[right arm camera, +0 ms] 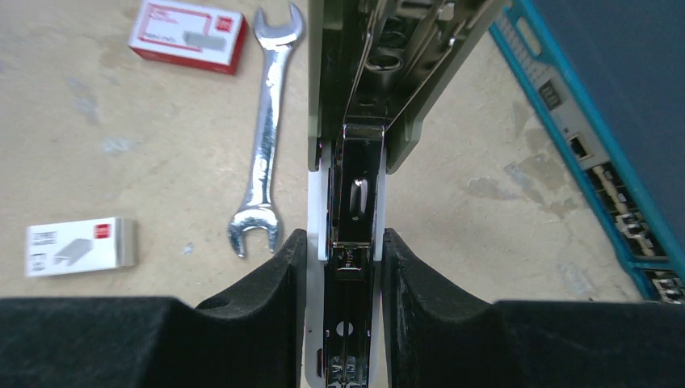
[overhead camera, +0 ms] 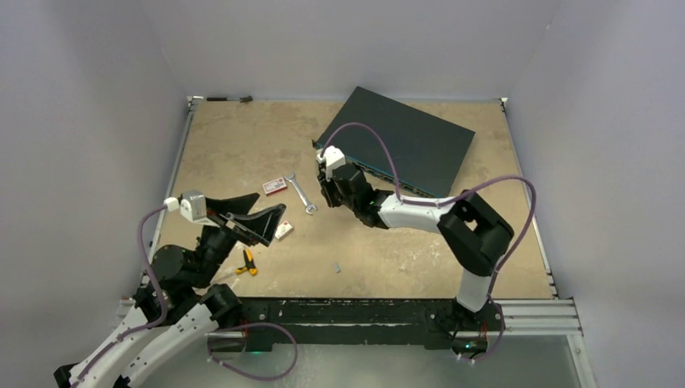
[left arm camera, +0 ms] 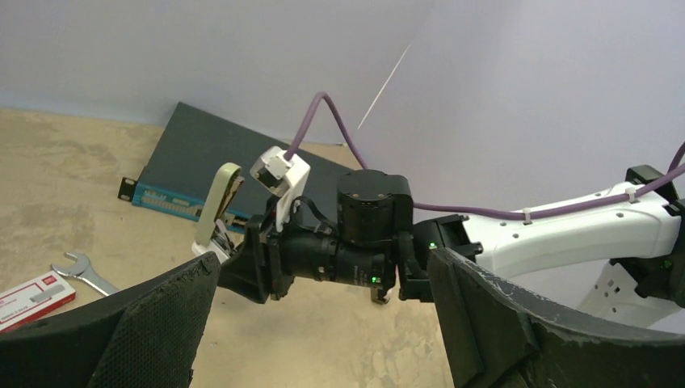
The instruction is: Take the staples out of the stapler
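Note:
My right gripper [overhead camera: 328, 191] is shut on the stapler [right arm camera: 354, 202] and holds it above the table. Its pale grey-green top [right arm camera: 359, 73] is swung open, and the silvery channel lies between my fingers [right arm camera: 266, 279]. I cannot tell whether staples lie in the channel. The stapler also shows in the left wrist view [left arm camera: 222, 194] with its top raised. A tiny grey strip piece [overhead camera: 337, 265] lies on the table near the front. My left gripper [overhead camera: 273, 222] is open and empty. It is raised and faces the right wrist [left arm camera: 355, 242].
A wrench [overhead camera: 303, 194] and a red-and-white box [overhead camera: 275, 186] lie left of the stapler. A small white box [overhead camera: 283, 231] sits under my left fingers. A dark network switch [overhead camera: 404, 141] lies at the back right. Orange-handled pliers [overhead camera: 247, 263] lie at the front left.

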You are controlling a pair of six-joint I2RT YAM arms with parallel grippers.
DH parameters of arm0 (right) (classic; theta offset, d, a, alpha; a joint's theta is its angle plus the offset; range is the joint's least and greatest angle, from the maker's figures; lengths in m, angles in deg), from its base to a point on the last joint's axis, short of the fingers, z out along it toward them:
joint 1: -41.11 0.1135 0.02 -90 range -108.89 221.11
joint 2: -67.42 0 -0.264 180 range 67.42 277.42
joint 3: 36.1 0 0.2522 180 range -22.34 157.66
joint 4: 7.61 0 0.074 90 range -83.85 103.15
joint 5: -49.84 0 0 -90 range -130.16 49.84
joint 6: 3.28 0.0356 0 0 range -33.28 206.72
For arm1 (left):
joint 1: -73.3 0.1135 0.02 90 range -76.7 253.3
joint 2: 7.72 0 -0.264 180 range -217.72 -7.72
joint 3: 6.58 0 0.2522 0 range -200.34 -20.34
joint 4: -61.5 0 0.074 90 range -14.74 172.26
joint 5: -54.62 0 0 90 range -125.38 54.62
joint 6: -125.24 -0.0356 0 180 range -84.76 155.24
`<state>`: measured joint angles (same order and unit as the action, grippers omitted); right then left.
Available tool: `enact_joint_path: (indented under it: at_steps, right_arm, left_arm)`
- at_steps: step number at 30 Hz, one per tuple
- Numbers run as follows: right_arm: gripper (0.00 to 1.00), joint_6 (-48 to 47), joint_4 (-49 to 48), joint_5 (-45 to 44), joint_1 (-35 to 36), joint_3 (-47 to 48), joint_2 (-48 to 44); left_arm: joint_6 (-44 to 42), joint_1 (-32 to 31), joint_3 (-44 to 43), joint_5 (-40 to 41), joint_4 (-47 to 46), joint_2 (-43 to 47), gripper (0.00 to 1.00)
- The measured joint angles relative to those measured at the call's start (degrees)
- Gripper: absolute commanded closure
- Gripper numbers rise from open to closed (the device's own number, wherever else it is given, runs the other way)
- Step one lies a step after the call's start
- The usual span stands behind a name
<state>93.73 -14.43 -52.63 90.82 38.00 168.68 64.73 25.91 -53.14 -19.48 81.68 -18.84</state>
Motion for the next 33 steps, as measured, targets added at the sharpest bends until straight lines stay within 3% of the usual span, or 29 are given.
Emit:
enact_joint_path:
  at_steps: [9,14,17,23,29,33]
  right_arm:
    - [0.98,2.0,1.5,1.5,-3.2,5.7,11.7]
    - [0.91,3.6,3.0,1.5,-3.8,9.5,15.1]
    - [0.83,4.7,4.1,1.2,-3.8,12.0,17.6]
    - [0.53,6.1,4.1,-1.6,-3.8,12.8,18.5]
    - [0.38,6.3,3.9,-4.2,-3.8,12.4,18.4]
    - [0.35,6.3,4.0,-4.9,-3.6,11.3,17.6]
  left_arm:
    - [-0.4,0.0,0.0,0.9,1.4,-1.2,0.00]
    - [-0.7,0.0,0.0,1.8,2.3,0.7,0.00]
    - [-0.8,0.0,0.0,2.8,2.5,2.2,0.00]
    - [-1.2,0.0,0.0,4.1,3.3,2.9,0.00]
    - [-1.5,0.0,0.0,4.5,5.0,3.8,0.00]
    - [-1.6,0.0,0.0,5.8,5.9,5.6,0.00]
